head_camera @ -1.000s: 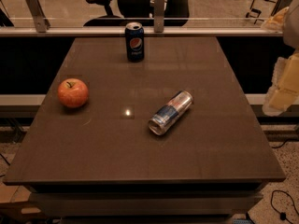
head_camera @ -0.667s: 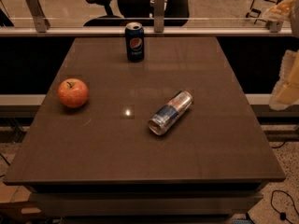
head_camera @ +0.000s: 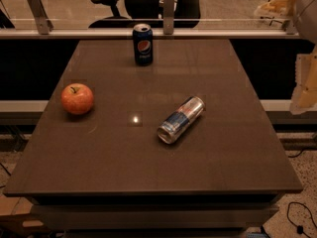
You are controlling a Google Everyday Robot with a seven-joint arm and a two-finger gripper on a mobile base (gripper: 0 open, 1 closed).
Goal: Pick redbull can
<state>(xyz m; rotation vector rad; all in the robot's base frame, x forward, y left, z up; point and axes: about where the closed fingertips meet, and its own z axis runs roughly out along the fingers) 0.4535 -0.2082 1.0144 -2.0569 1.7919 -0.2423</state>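
Note:
The redbull can [head_camera: 181,119] lies on its side near the middle of the dark table [head_camera: 99,157], its silver end pointing toward the front left. My gripper [head_camera: 280,4] is high at the top right of the camera view, beyond the table's far right corner and well away from the can. A pale part of my arm [head_camera: 306,83] hangs at the right edge, off the table's side.
A dark blue Pepsi can [head_camera: 142,44] stands upright at the back centre of the table. A red apple [head_camera: 77,98] sits at the left. A rail with posts [head_camera: 168,4] and an office chair [head_camera: 114,9] are behind the table.
My arm and gripper have moved up and slightly further into the view. The cans and the apple have not moved.

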